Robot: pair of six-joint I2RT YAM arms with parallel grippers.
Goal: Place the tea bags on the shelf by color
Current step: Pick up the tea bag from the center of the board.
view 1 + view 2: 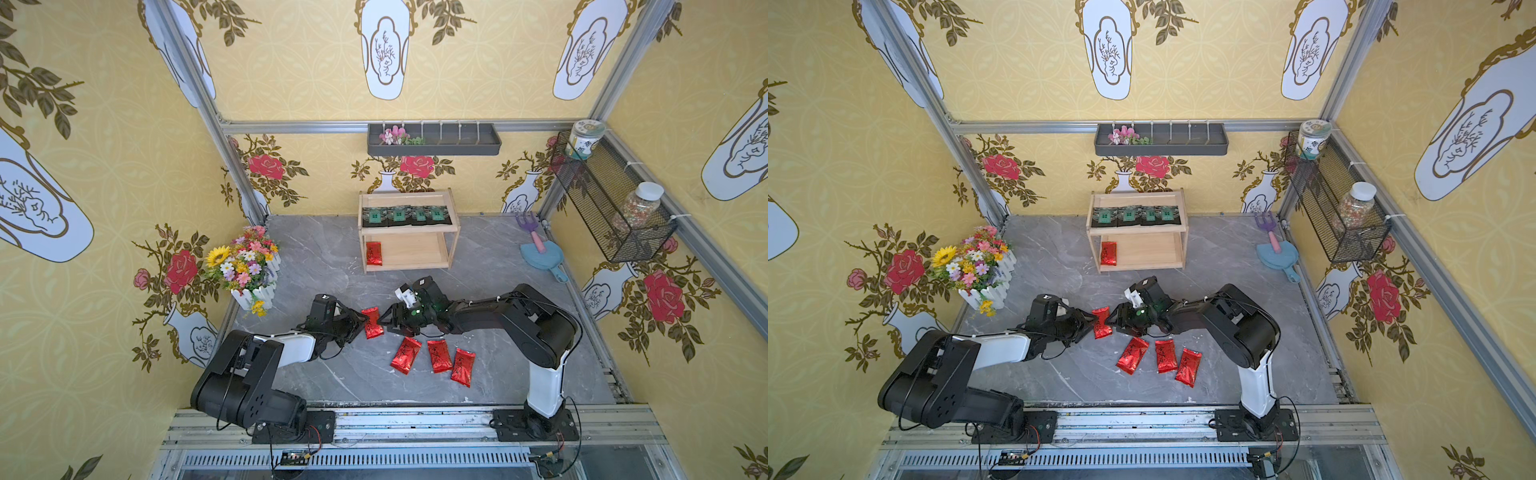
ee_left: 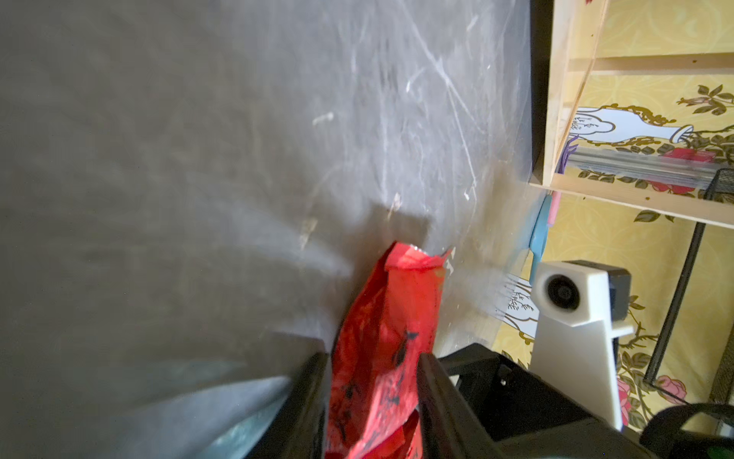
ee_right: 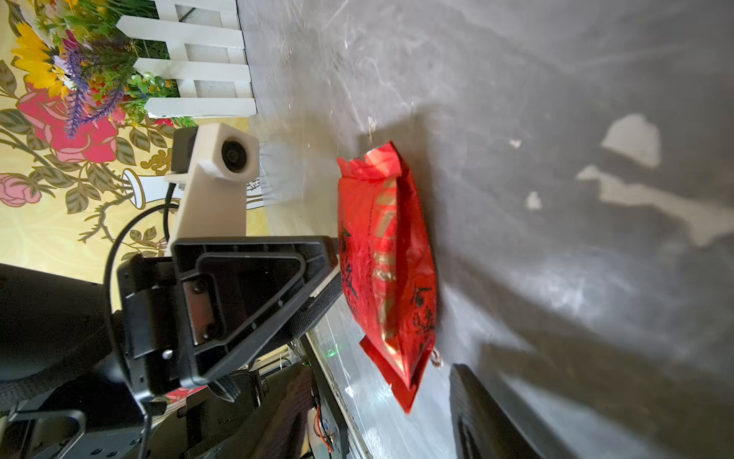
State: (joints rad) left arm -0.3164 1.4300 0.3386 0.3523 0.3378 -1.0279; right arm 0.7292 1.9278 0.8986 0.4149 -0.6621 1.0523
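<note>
Nearest you: three loose red packets [image 1: 439, 355] lie on the table [image 1: 316, 257], unshelved. Just behind them your left pincer [image 1: 362, 322] is clamped on a fourth red packet [image 1: 372, 325]; right pincer [image 1: 387, 321] faces it, jaws apart, gripping nothing. Far end: shelf [image 1: 409, 266] holds four black sachets [image 1: 405, 215] up top, one red packet [image 1: 373, 253] below. Black tier looks done; four reds left.

The red packet [image 2: 381, 357] between my left fingers [image 2: 441, 401] runs off the picture's edge, so its near end is cut off and its script is blurred. The tabletop [image 2: 178, 159] past my fingertips is smeared. Of my right fingers [image 3: 488, 421] only one shows clearly, and the edge clips it.
</note>
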